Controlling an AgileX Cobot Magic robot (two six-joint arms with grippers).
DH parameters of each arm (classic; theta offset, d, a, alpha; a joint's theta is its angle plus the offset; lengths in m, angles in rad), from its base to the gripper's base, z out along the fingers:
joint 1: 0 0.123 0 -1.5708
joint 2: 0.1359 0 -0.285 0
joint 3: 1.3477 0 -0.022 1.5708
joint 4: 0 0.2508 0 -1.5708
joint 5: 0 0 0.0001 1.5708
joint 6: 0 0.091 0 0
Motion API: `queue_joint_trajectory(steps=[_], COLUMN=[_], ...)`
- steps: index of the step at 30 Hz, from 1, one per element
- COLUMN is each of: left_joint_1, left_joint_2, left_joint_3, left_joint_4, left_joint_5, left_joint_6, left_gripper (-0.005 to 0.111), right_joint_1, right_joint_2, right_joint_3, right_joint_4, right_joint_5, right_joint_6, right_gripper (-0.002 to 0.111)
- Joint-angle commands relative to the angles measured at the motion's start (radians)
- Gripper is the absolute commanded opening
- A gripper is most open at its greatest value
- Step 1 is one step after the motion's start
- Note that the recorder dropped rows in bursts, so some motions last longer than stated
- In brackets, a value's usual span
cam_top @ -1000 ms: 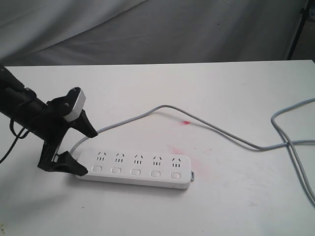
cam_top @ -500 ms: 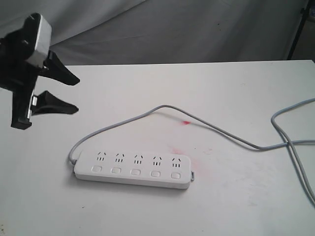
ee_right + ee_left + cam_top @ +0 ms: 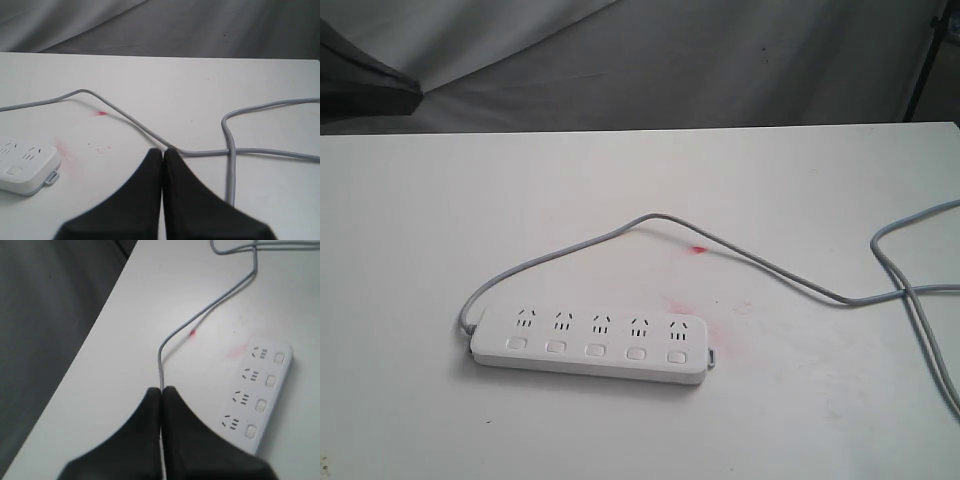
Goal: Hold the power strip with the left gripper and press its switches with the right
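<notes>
Looking down from the exterior view, I see the power strip (image 3: 590, 345) lying flat on the white counter (image 3: 800, 180). Its five switches (image 3: 595, 350) sit in one row along the strip's near long edge, one under each socket group. The grey cord (image 3: 760, 265) leaves the strip's left end, loops away behind the strip and trails off past its right end, where it crosses itself. A faint red smear (image 3: 682, 308) stains the counter just behind the strip's right end. A small red spot (image 3: 698, 249) lies farther behind, right beside the cord.

Through the left wrist view, my left hand (image 3: 161, 391) is clenched. Its two black fingers (image 3: 142, 435) are pressed together with only a hairline between them and nothing held. It hangs clear of the strip, and the cord runs up to its tips. Through the right wrist view, my right hand (image 3: 163, 151) is clenched on nothing too, fingers tip to tip. It is well apart from the strip's right end, above the counter and near the cord's crossing.
</notes>
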Motion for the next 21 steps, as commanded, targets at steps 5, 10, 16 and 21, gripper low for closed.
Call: queue_joint_trajectory(steps=[5,10,16,21], left_joint_1=[-0.006,-0.006,-0.006,-0.006], left_joint_2=[-0.057,-0.057,-0.057,-0.057], left_joint_3=[-0.003,-0.003,-0.003,-0.003], left_joint_4=[-0.044,-0.031,-0.031,-0.036], left_joint_5=[0.046,0.066,0.066,0.045], left_joint_6=[-0.554,-0.565,-0.562,-0.562], left_gripper=[0.000,0.000,0.000,0.000], right_joint_1=[0.002,0.002,0.002,0.002], right_joint_2=[-0.006,-0.006,-0.006,-0.006], right_joint_3=[0.003,0.003,0.003,0.003], right_joint_4=[-0.012,-0.012,-0.012,-0.012], right_joint_5=[0.000,0.000,0.000,0.000], right_joint_6=[-0.003,-0.003,-0.003,-0.003], right_gripper=[0.000,0.000,0.000,0.000])
